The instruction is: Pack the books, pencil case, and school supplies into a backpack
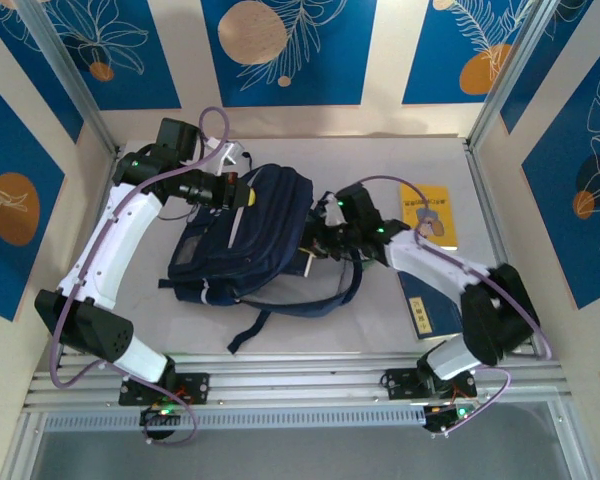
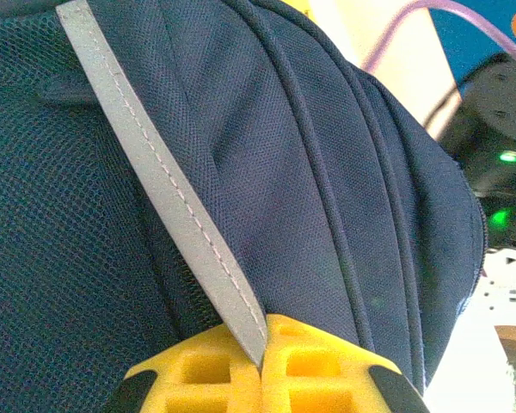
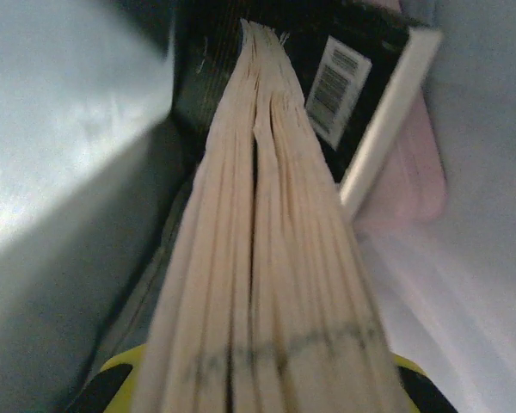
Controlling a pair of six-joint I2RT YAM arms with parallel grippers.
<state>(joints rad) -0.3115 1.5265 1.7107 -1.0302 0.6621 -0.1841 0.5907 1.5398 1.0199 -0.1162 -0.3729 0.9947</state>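
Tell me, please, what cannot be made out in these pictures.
- Right wrist view: the cover of the book in the right gripper; page edges face the camera.
- Right wrist view: the pink pencil case, blurred, partly behind the black book.
- Top view: the navy book, largely under the right arm.
- Left wrist view: the left gripper on the backpack, cut off by the bottom edge.

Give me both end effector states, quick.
Left end effector: closed, pinching the grey stripe on the backpack.
Right end effector: closed on a book, page edges facing the camera.
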